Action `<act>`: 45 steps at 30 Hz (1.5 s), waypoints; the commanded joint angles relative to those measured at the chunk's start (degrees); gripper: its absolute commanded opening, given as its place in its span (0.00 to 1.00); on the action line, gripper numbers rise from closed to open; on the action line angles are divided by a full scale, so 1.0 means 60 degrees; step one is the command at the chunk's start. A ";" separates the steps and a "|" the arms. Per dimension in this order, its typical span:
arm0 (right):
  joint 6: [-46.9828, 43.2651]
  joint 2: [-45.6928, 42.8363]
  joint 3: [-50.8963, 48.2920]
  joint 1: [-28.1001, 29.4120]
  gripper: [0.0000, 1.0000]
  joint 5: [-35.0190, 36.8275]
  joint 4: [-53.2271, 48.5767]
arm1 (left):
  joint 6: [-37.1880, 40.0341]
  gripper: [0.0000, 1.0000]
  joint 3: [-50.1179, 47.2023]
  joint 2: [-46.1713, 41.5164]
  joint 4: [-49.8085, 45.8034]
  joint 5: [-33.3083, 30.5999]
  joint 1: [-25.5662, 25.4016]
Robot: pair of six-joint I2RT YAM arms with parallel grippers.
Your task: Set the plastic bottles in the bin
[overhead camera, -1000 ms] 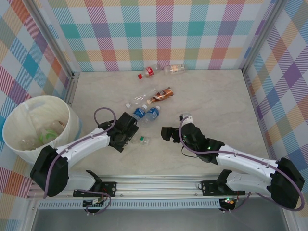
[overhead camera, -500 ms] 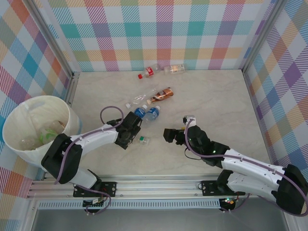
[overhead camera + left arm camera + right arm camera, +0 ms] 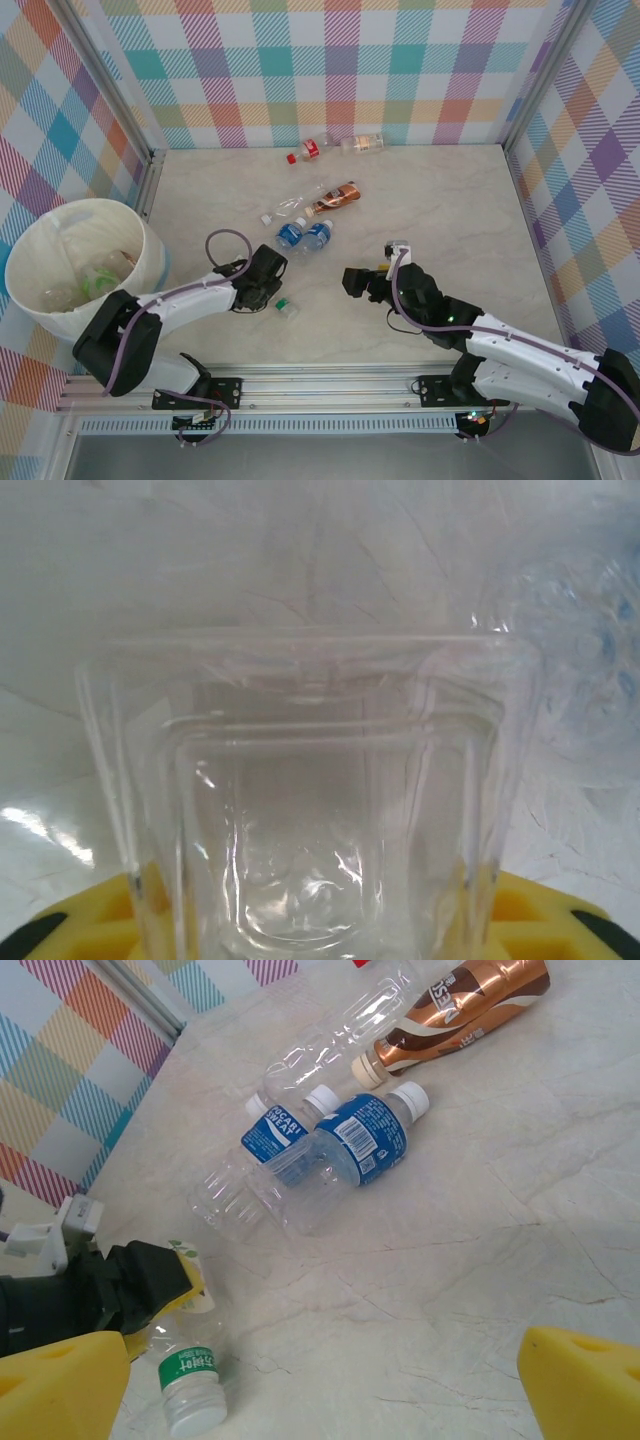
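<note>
Cream-white round plastic bin (image 3: 88,202): stands at the table's left edge, well apart from the loose bottles.
Bin contents: a green-labelled bottle (image 3: 98,285) and a few other clear ones lie on its floor, with plenty of room above them.
Left gripper (image 3: 274,297): closed across the small clear green-labelled bottle (image 3: 286,308). In the left wrist view its see-through wall sits between the yellow pads (image 3: 85,925).
Gripped bottle's place: it lies on the table near the front edge, body in the jaws and cap end sticking out free.
Handling: it looks empty, so light. The thin walls should dent under a squeeze and the smooth skin may slip (a round body also rolls), so a square hold across the mid-body seems safest.
Blue-labelled pair of clear bottles (image 3: 305,236): they lie touching, side by side, just beyond the left gripper.
Clear unlabelled bottle (image 3: 290,205) and brown-labelled bottle (image 3: 335,197): they lie close together behind the blue pair.
Red-labelled bottle (image 3: 310,150) and orange-labelled clear bottle (image 3: 362,144): they lie end to end near the back wall.
Right gripper (image 3: 358,281): jaws wide apart, nothing between them, well above bare table to the right of the pile.
</note>
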 commanded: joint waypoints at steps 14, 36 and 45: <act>-0.0907 0.1119 0.0631 0.0030 1.00 -0.0341 0.0934 | 0.3397 0.00 -0.1144 -0.3462 -0.0186 -0.0080 -0.0071; -0.1377 0.1193 0.0708 0.0030 1.00 -0.0247 0.1797 | 0.7679 0.00 0.3065 -0.4356 -0.1520 0.1232 -0.0013; -0.2535 0.1671 0.1023 0.0044 1.00 -0.2038 0.2622 | 0.8578 0.00 0.5337 -0.4400 -0.3701 0.0271 0.0002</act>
